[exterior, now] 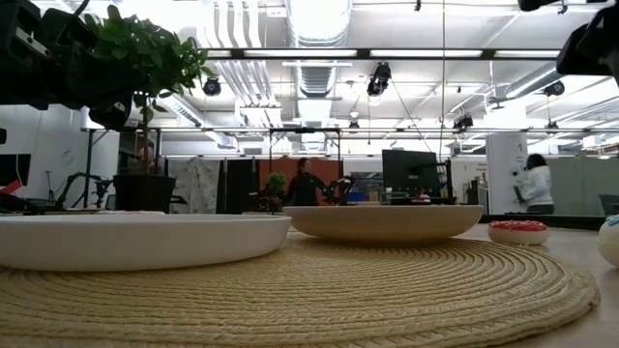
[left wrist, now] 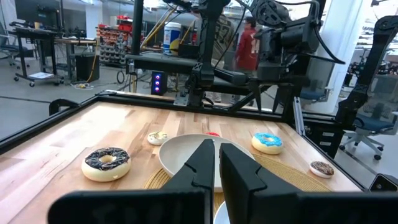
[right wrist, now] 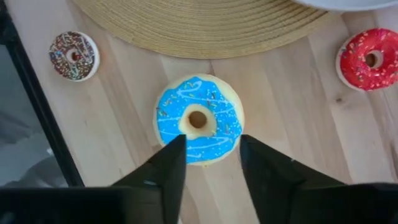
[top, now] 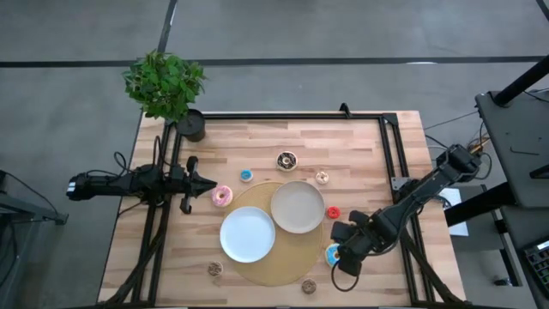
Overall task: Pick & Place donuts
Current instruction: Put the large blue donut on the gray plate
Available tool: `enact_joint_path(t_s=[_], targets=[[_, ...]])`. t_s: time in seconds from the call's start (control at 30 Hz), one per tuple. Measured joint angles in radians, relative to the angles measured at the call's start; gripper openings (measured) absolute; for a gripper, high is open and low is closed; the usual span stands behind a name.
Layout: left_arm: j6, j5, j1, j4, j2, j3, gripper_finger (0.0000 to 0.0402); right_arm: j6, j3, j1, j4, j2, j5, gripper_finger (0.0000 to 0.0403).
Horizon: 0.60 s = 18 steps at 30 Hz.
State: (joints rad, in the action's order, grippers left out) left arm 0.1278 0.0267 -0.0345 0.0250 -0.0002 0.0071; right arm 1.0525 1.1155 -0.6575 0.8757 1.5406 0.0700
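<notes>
The blue-sprinkled donut [right wrist: 198, 119] lies flat on the surface beside the woven mat [right wrist: 205, 28], directly under the right gripper [right wrist: 211, 155], whose fingers stand partly apart over its edge. The left gripper [left wrist: 214, 163], closed and empty, waits far away.

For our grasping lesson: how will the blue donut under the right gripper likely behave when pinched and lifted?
The blue donut looks like a small moulded toy, so probably stiff and light. Lying flat, it should not roll. Its glossy icing may slip between the open right gripper fingers.
</notes>
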Motion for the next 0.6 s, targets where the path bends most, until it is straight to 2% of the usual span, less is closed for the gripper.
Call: enact_joint_path(t_s=[0.33, 0.6], targets=[[0.000, 0.000, 0.000, 0.000, 0.000, 0.000, 0.0000, 0.022, -0.026, 0.029, -0.004, 0.000, 0.000, 0.0251], [0.000, 0.000, 0.000, 0.000, 0.000, 0.000, 0.0000, 0.037, -0.058, 0.044, -0.027, 0.000, 0.000, 0.0312]])
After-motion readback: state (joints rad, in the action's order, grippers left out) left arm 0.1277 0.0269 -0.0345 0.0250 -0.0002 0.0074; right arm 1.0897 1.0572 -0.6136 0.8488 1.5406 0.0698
